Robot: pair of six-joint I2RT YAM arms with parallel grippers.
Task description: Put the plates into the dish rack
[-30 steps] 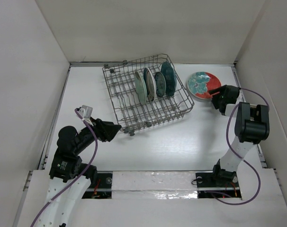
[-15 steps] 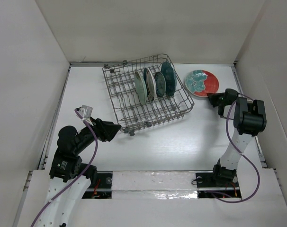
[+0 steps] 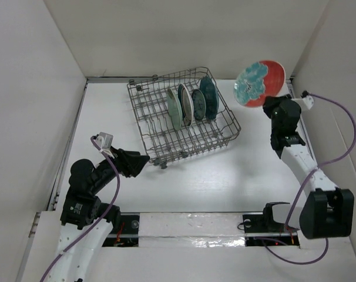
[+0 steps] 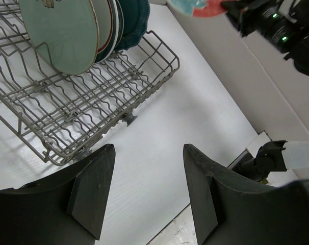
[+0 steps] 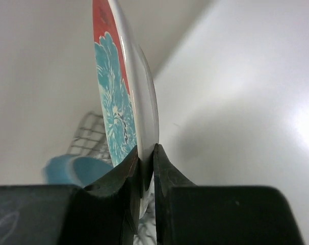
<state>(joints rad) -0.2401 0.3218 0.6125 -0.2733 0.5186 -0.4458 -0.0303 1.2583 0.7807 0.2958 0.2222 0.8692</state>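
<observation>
The half red, half teal plate point(image 3: 259, 83) hangs in the air at the back right, tilted on edge, with my right gripper point(image 3: 272, 103) shut on its lower rim. In the right wrist view the fingers point(image 5: 147, 153) pinch that plate point(image 5: 125, 97) from both sides. The grey wire dish rack point(image 3: 147, 114) stands at the back centre, and several plates stand upright in it, from pale mint point(image 3: 174, 109) to dark teal point(image 3: 209, 97). My left gripper point(image 3: 144, 158) rests open near the rack's front left corner, and nothing lies between its fingers point(image 4: 149, 153).
White walls close in the table on the left, back and right. The held plate is close to the right wall point(image 3: 331, 59). In the left wrist view the rack point(image 4: 108, 102) fills the upper left and the right arm point(image 4: 277, 25) shows at top right.
My right gripper closed on the red and teal plate and lifted it off the table, up and toward the back right. The left arm stayed still.
</observation>
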